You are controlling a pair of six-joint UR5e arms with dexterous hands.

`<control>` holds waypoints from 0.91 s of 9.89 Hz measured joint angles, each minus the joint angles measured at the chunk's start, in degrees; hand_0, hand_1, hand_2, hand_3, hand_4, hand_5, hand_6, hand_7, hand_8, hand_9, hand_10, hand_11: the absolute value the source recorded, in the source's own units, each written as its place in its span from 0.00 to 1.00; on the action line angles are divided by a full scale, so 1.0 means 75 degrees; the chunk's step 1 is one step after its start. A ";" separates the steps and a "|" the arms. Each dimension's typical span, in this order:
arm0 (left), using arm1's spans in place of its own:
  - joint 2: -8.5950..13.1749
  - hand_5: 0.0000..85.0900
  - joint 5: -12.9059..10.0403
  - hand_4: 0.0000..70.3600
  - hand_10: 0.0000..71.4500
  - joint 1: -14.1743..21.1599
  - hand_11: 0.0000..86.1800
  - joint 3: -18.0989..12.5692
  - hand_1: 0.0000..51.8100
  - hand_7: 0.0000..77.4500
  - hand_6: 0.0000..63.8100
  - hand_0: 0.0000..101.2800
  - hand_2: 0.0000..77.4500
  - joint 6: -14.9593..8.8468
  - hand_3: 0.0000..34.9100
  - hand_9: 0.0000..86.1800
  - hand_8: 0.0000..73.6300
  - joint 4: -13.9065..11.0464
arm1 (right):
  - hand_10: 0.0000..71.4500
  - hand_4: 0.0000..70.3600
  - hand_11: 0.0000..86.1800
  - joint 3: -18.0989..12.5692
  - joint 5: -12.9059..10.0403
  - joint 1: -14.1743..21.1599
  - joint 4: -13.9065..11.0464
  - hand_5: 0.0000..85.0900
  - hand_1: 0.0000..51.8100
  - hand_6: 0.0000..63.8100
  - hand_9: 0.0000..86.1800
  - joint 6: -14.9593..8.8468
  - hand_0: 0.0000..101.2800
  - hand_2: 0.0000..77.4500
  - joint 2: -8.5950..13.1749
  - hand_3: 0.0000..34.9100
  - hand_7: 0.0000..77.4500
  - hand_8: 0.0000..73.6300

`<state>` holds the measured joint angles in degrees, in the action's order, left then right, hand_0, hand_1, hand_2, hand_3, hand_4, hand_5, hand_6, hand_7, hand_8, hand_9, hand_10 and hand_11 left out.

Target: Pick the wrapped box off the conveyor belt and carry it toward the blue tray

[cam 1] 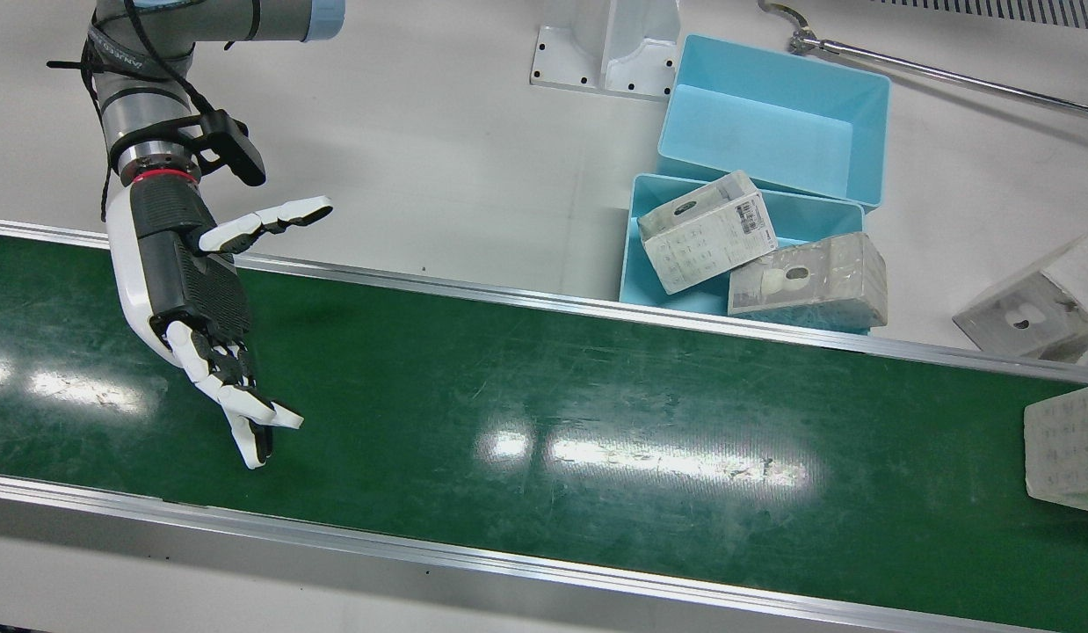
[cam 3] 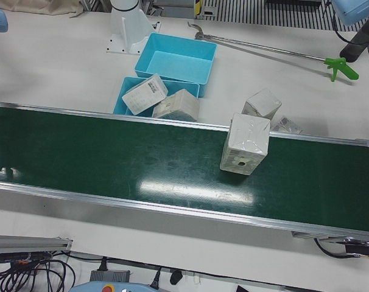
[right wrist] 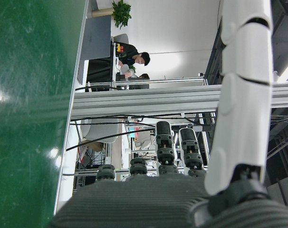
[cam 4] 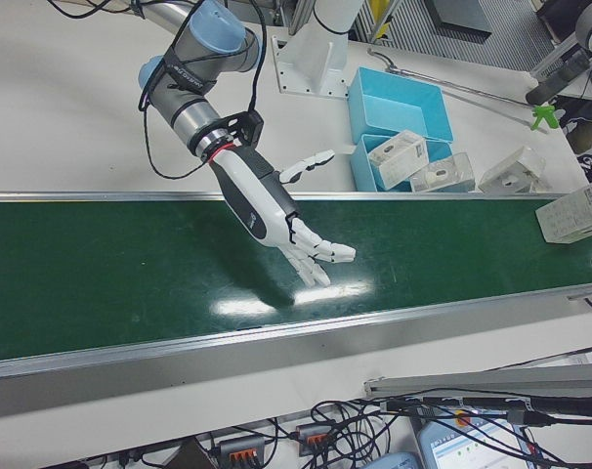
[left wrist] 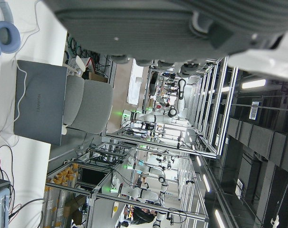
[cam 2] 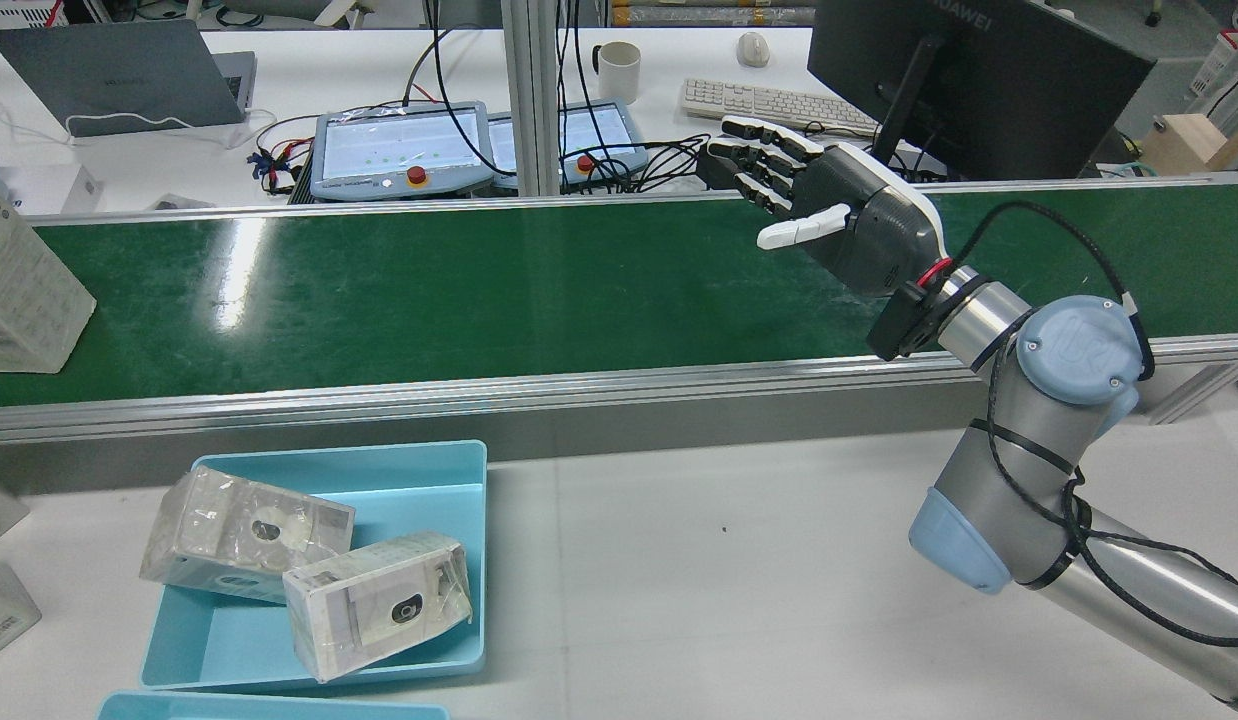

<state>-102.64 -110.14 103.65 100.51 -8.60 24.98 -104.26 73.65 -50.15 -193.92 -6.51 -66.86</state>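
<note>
The right hand (cam 1: pixel 197 290) hangs over the green conveyor belt (cam 1: pixel 544 413), fingers spread, holding nothing. The wrapped box (cam 3: pixel 245 144) stands upright on the belt, well apart from that hand. The blue tray (cam 1: pixel 649 281) sits just beside the belt.

White table (cam 1: pixel 438 158) with blue trays (cam 1: pixel 777 119), conveyor belt (cam 1: pixel 544 396)

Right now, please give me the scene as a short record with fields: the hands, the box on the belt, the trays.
right hand: open, empty, above the conveyor belt
left hand: only its underside in its own camera, state unclear
wrapped box on belt: upright, far from the right hand, untouched
nearer blue tray: beside the belt, holds two wrapped boxes
farther blue tray: nothing seen inside
</note>
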 joint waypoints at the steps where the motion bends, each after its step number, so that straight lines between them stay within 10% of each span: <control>1: 0.0000 0.01 0.0000 0.00 0.00 0.0000 0.00 0.0000 0.00 0.01 0.00 0.00 0.01 0.0000 0.00 0.00 0.01 0.0000 | 0.03 0.13 0.04 0.0002 0.0000 0.0003 0.0002 0.21 0.24 0.04 0.08 -0.0003 0.46 0.12 -0.0002 0.30 0.27 0.03; 9: 0.0000 0.01 0.0000 0.00 0.01 0.0000 0.00 0.0000 0.00 0.01 0.00 0.00 0.01 0.0000 0.00 0.00 0.01 0.0000 | 0.03 0.11 0.06 -0.0007 0.0006 0.0026 0.0066 0.21 0.24 0.06 0.07 0.0050 0.46 0.13 0.0003 0.31 0.25 0.03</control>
<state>-102.64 -110.14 103.64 100.51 -8.60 24.98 -104.32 73.69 -49.96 -193.43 -6.13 -66.84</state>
